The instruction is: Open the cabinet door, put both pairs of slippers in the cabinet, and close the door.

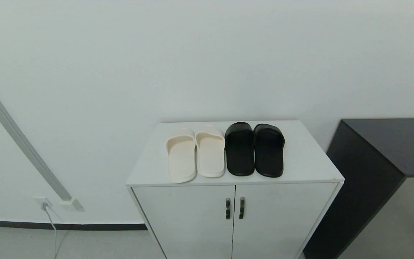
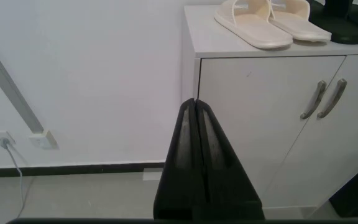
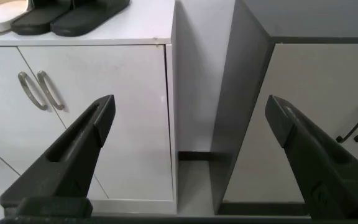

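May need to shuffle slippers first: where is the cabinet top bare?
Bare strips: between the white slippers and the left edge of the cabinet top, and between the black slippers and its right edge. The middle is crowded, pairs side by side.

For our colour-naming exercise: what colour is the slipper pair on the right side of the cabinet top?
The slippers are black, clearest in the head view.

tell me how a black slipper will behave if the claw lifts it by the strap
Probably light: the black slippers look like thick moulded foam. The strap may flex under a pinch. Lying flat on the cabinet top, one pushed should slide, not tip, perhaps nudging the white slippers beside them.
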